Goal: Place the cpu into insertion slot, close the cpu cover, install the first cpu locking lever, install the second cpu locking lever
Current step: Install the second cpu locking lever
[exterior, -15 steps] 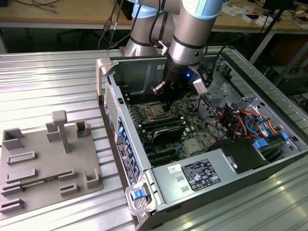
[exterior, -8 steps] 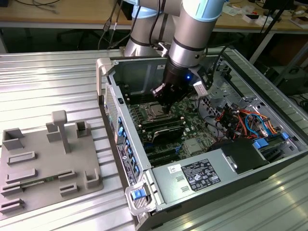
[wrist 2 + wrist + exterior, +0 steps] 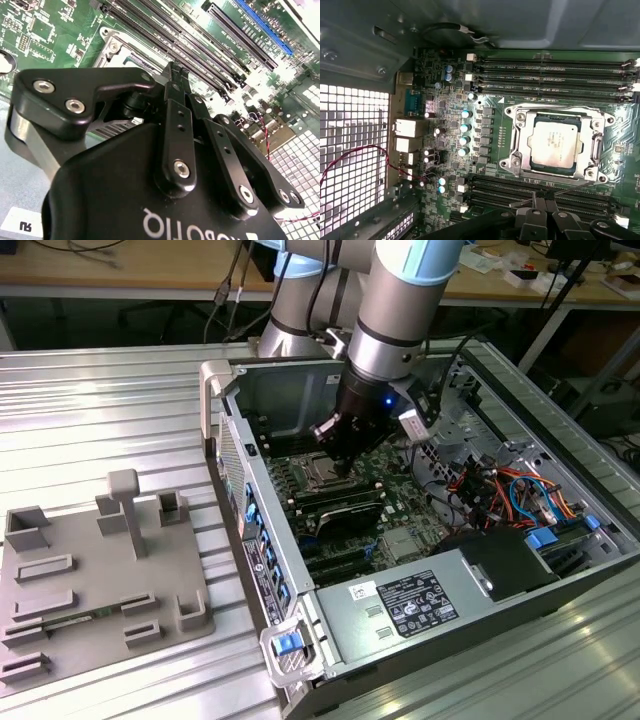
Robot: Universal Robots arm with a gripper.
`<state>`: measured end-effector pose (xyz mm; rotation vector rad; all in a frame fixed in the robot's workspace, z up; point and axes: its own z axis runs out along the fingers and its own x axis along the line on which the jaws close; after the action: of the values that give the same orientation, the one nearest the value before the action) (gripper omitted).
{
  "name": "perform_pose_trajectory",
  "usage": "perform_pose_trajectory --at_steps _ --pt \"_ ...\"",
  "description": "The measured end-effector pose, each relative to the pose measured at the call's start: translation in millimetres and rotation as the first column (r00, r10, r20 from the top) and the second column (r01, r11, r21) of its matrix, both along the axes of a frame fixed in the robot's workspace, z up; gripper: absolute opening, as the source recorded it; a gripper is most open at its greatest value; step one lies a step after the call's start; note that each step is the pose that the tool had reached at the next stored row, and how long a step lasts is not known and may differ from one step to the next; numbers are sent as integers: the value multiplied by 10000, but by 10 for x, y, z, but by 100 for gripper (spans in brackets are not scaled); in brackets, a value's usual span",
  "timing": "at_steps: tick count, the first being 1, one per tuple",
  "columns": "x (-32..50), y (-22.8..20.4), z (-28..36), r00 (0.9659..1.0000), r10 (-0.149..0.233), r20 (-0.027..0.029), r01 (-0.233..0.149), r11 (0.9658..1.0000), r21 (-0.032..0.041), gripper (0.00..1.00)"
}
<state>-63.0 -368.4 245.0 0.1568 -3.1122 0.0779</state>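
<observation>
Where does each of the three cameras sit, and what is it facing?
Exterior view: off the arm, above and to one side, looking down into the open computer case; arm and gripper show.
First wrist view: on the arm, facing the motherboard; the cpu lies in the insertion slot, cpu cover down around it.
Second wrist view: on the arm, looking along the gripper to the memory slots.
Both wrist views share the memory slots and gripper.

The arm [image 3: 400,300] is angled steeply downward from the far side, wrist lowest. The gripper [image 3: 176,70] is held pointing down, its fingers [image 3: 172,107] brought together at the tips.
</observation>
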Motion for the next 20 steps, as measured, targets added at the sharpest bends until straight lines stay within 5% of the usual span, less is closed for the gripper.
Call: perform_pose_trajectory --at_steps 5,10,20 --pt "-5 -1 37 10000 0 -81 0 10000 -1 11" --pt "-66 -1 32 10000 0 -92 0 10000 -3 11" --pt "-189 -1 -162 10000 0 -93 0 10000 -62 11"
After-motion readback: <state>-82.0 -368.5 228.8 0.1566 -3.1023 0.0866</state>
